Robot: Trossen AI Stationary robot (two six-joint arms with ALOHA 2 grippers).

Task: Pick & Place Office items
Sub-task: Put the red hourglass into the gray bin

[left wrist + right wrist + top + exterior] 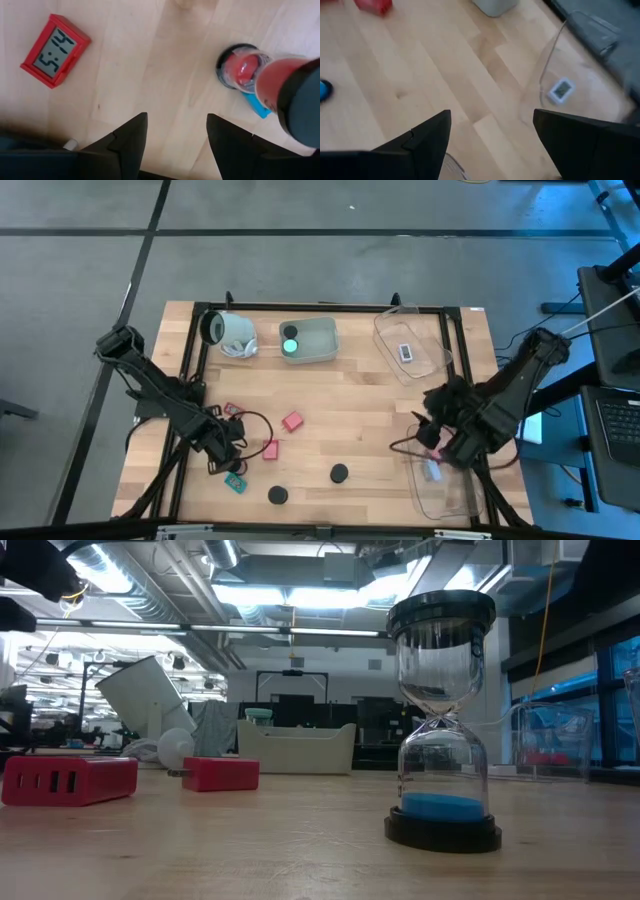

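Observation:
My left gripper (177,134) points down over bare wood near the table's left front and stands open, nothing between its fingers. Beside it are a red digital clock (55,50), an upright hourglass with red sand (260,75) and a teal piece (257,106) at that hourglass's foot. More red blocks (291,421) (270,449) and two black-capped hourglasses (340,473) (278,495) stand farther toward the middle. The one with blue sand (440,720) stands upright. My right gripper (492,137) hangs open above the table's right side, slanting down, by the near clear tray (447,498).
A white cup (230,332) lies tilted at the far left. A grey tray (318,338) holds a green-glowing round piece (290,345). A clear tray (420,365) at the far right holds a small white display (561,91). Cables (250,420) loop by my left gripper.

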